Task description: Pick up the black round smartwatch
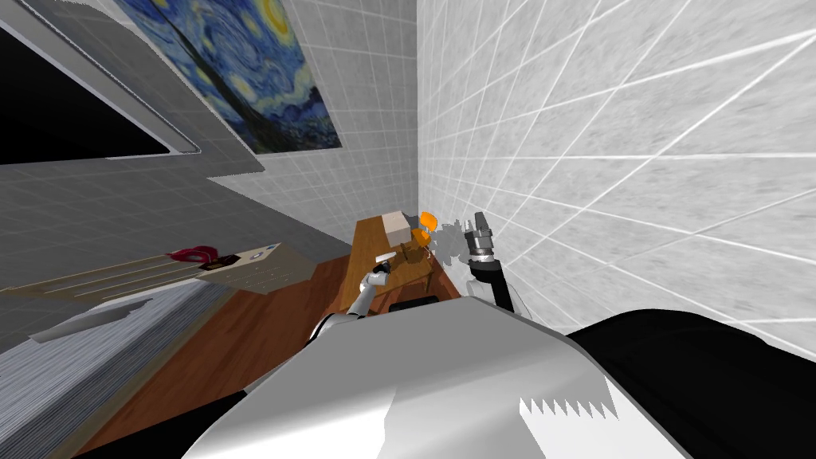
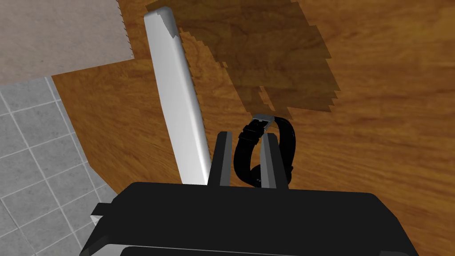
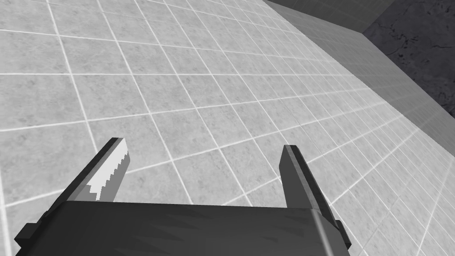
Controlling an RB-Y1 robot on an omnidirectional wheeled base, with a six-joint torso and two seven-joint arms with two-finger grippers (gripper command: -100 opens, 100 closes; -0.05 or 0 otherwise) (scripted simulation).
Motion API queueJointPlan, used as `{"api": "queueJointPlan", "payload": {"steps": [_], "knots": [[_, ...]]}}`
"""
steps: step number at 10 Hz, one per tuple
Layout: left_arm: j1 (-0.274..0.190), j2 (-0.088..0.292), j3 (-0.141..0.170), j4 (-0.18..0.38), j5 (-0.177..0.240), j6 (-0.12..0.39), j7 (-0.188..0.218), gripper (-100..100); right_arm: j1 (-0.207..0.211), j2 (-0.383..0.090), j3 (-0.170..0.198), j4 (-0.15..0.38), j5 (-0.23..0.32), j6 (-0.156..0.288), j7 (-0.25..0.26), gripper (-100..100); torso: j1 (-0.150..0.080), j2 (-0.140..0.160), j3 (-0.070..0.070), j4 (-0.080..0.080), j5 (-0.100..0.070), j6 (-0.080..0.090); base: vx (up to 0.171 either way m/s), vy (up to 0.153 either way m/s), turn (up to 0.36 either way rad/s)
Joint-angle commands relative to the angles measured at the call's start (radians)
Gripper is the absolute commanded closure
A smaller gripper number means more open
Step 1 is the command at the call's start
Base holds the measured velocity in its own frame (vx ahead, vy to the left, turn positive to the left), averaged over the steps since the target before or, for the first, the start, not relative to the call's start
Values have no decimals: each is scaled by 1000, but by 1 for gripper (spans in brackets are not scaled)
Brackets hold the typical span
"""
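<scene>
The black smartwatch (image 2: 284, 138) has a looped strap with a silver buckle and sits over a wooden tabletop (image 2: 377, 111). My left gripper (image 2: 245, 132) is shut on one side of the strap, with the other side curving outside one finger. I cannot tell whether the watch touches the wood. In the head view the left gripper (image 1: 381, 268) is low over the small wooden table (image 1: 366, 239). My right gripper (image 1: 482, 217) is raised beside the tiled wall, and it stands open (image 3: 203, 146) and empty.
A long white slab (image 2: 177, 89) lies on the table right beside the left gripper. A beige box (image 1: 394, 225) and orange items (image 1: 428, 219) stand at the table's far end. Tiled walls close in behind and to the right. A low shelf (image 1: 239, 267) stands to the left.
</scene>
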Motion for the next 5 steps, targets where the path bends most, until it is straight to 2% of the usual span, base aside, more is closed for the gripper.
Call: {"api": "queueJointPlan", "payload": {"steps": [1, 2, 3, 4, 5], "knots": [[0, 0, 0, 0, 0, 0, 0, 0, 0, 0, 0, 0, 0, 0, 0, 0, 0, 0, 0, 0, 0, 0, 0, 0, 0], [-11, 5, -7, -22, 8, 33, 4, 100, 0, 0, 0, 0, 0, 0, 0, 0, 0, 0, 0, 0, 0, 0, -69, 7, 33], [-16, 6, -10, -31, 9, 47, 7, 100, 0, 0, 0, 0, 0, 0, 0, 0, 0, 4, 2, 0, 0, 0, -112, 1, 25], [-12, 4, -6, -28, 5, 35, 6, 100, 0, 0, 0, 0, 0, 0, 0, 0, 0, 7, 3, 1, 0, 0, -49, -1, 1], [-13, 4, -6, -28, 5, 39, 7, 0, 0, 0, 0, 0, 0, 0, 0, 0, 0, 4, 2, 1, 0, 0, -9, 0, 0]]}}
